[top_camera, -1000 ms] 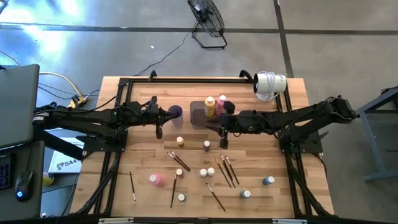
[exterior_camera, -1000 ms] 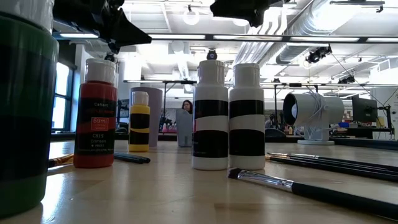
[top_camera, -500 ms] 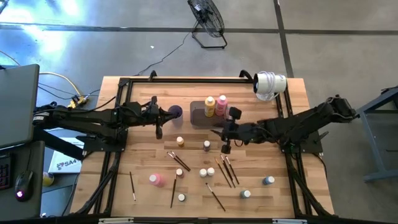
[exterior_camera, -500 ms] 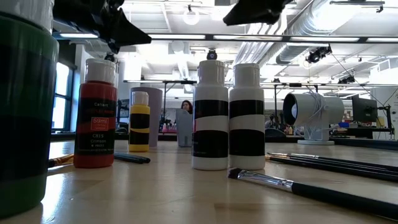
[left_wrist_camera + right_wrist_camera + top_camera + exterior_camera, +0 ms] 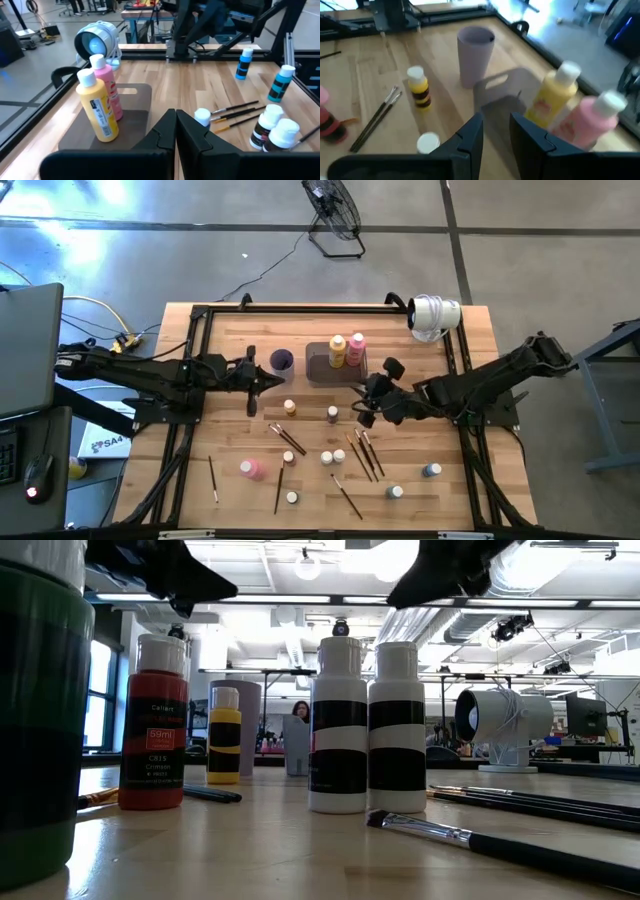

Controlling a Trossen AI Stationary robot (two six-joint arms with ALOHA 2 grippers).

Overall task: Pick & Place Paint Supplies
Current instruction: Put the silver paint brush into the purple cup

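I see the left gripper (image 5: 250, 402) fully closed and empty, hovering near the small purple cup (image 5: 282, 360). The right gripper (image 5: 366, 418) holds its fingers (image 5: 470, 137) partly apart with nothing between them, above bare wood beside the dark grey rectangular tray (image 5: 318, 367). The tall yellow-orange bottle (image 5: 338, 350) and tall pink bottle (image 5: 357, 348) stand upright on that tray. Thin dark-handled paintbrushes (image 5: 363, 452) and tiny white-capped bottles (image 5: 327, 457) lie scattered nearer the front; their labels appear unreadable.

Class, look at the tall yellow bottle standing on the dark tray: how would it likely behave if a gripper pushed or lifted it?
The yellow bottle is tall and narrow, so a push near its white cap would probably tip it. It stands close to the pink bottle, so it might knock that over. Its smooth, rounded sides may slip in a loose grip.
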